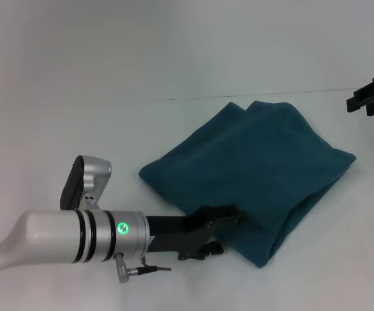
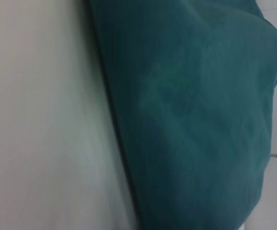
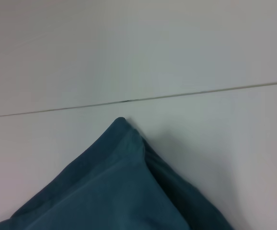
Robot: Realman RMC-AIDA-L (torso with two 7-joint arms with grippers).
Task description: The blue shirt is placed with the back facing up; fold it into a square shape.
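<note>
The left tool (image 1: pixel 229 223), black and set on a white arm with a glowing green ring, is reaching in low from the near left and touching the near edge of the dark teal-blue soft cloth shirt (image 1: pixel 258 172); whether its fingers are pinching the cloth or spread, I cannot tell from here. The shirt is lying folded into a rough, tilted square in the middle of the pale white surface (image 1: pixel 109 78), one corner pointing away toward a thin dark seam line (image 1: pixel 193 98) running across the surface. Its near right edge is looking thick and rounded, several layers deep. The right tool (image 1: pixel 371 96) is hanging well apart at the far right, touching nothing. Open surface is lying all around the cloth.
</note>
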